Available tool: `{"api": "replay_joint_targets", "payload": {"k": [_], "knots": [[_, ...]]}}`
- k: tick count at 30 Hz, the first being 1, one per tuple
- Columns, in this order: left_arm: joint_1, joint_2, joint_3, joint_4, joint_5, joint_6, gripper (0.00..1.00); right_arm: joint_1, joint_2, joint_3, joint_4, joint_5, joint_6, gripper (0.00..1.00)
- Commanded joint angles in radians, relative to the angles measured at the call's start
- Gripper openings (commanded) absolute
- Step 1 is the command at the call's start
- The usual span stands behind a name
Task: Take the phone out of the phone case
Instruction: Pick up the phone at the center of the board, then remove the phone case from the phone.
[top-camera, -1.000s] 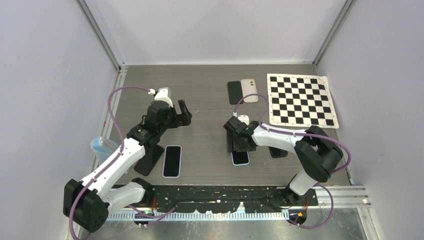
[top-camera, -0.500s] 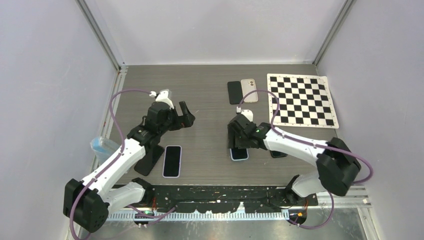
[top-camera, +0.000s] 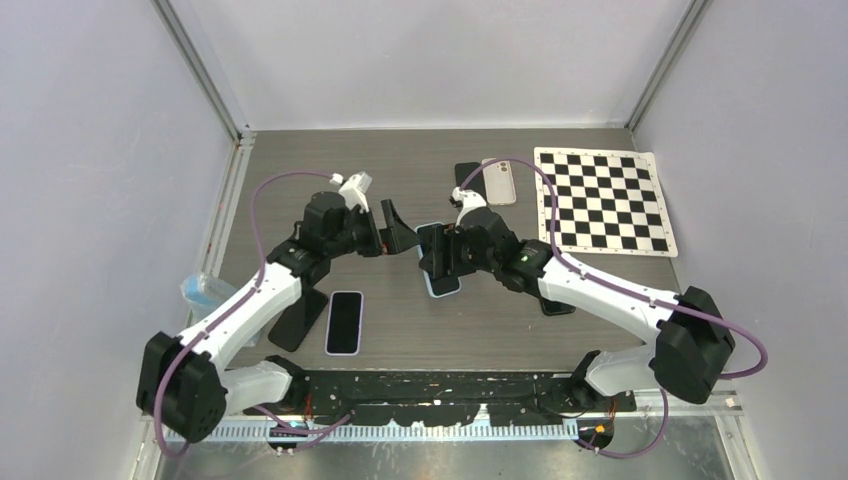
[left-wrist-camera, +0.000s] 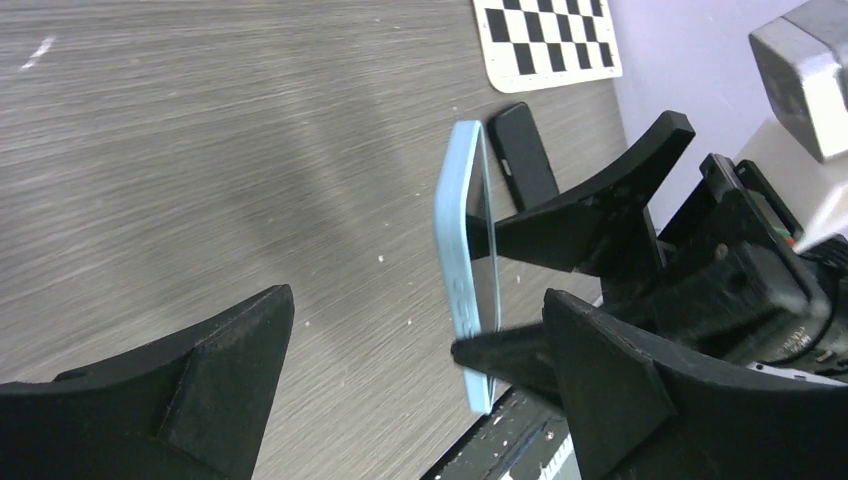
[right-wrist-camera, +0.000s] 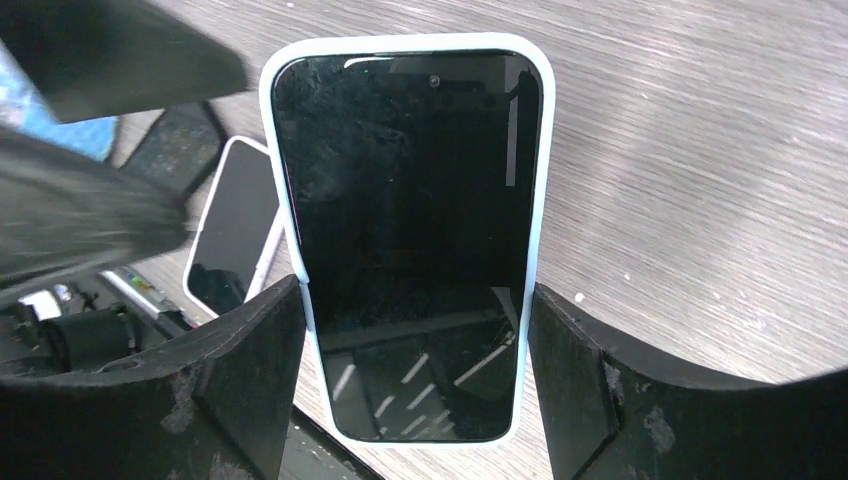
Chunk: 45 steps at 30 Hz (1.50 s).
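A phone (right-wrist-camera: 410, 200) with a dark screen sits in a light blue phone case (right-wrist-camera: 284, 200). My right gripper (right-wrist-camera: 415, 300) is shut on the case's two long sides and holds it off the table, near the middle (top-camera: 437, 262). The left wrist view shows the case edge-on (left-wrist-camera: 458, 260), standing upright, with the phone's glass (left-wrist-camera: 492, 250) facing the right arm. My left gripper (left-wrist-camera: 416, 294) is wide open, just short of the case with nothing between its fingers. From above, the left gripper (top-camera: 392, 232) sits right beside the held phone, and the right gripper (top-camera: 447, 256) is to the right of it.
A white-cased phone (top-camera: 343, 322) and a black case (top-camera: 298, 318) lie at the front left, near a blue object (top-camera: 205, 292). A black phone (top-camera: 468, 184), a beige phone (top-camera: 499, 180) and a checkerboard mat (top-camera: 603, 200) lie at the back right. Another dark phone (top-camera: 556, 304) lies under the right arm.
The right arm has lifted the blue-cased phone off the table and carried it left toward the centre. The left arm has swung right to meet it, still open.
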Motion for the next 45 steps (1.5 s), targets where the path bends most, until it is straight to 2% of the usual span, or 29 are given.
{"api": "replay_joint_targets", "payload": {"k": [1,6,11,14,17,25,28,35,37,42,44,45], "knots": [[0.003,0.09,0.002,0.202,0.146,-0.058,0.97,0.006,-0.07,0.054,0.172,-0.088,-0.027,0.47],[0.003,0.124,0.036,0.225,0.167,-0.115,0.9,0.006,-0.09,0.093,0.172,-0.131,-0.016,0.47],[0.003,0.104,0.041,0.22,0.134,-0.151,0.76,0.006,-0.052,0.145,0.142,-0.141,-0.008,0.48],[0.003,0.1,0.041,0.219,0.144,-0.169,0.75,0.006,-0.023,0.178,0.146,-0.147,0.004,0.48],[0.003,0.107,0.071,0.151,0.13,-0.166,0.73,0.006,0.018,0.205,0.145,-0.144,0.011,0.48],[0.005,0.117,0.125,0.144,0.122,-0.206,0.42,0.005,0.08,0.263,0.14,-0.154,-0.008,0.48],[0.005,0.13,0.154,0.079,0.125,-0.214,0.36,0.001,0.102,0.282,0.13,-0.149,-0.019,0.49],[0.005,0.178,0.223,-0.061,0.112,-0.188,0.37,-0.014,0.143,0.311,0.13,-0.167,-0.031,0.5],[0.005,0.186,0.23,-0.065,0.11,-0.183,0.3,-0.02,0.148,0.315,0.131,-0.174,-0.029,0.5],[0.005,0.191,0.236,-0.06,0.103,-0.169,0.01,-0.052,0.144,0.297,0.137,-0.22,0.005,0.58],[0.005,0.194,0.244,-0.055,0.106,-0.157,0.0,-0.072,0.134,0.279,0.152,-0.248,0.034,0.62],[0.007,0.196,0.248,-0.056,0.108,-0.149,0.0,-0.087,0.127,0.268,0.16,-0.266,0.049,0.67]]}}
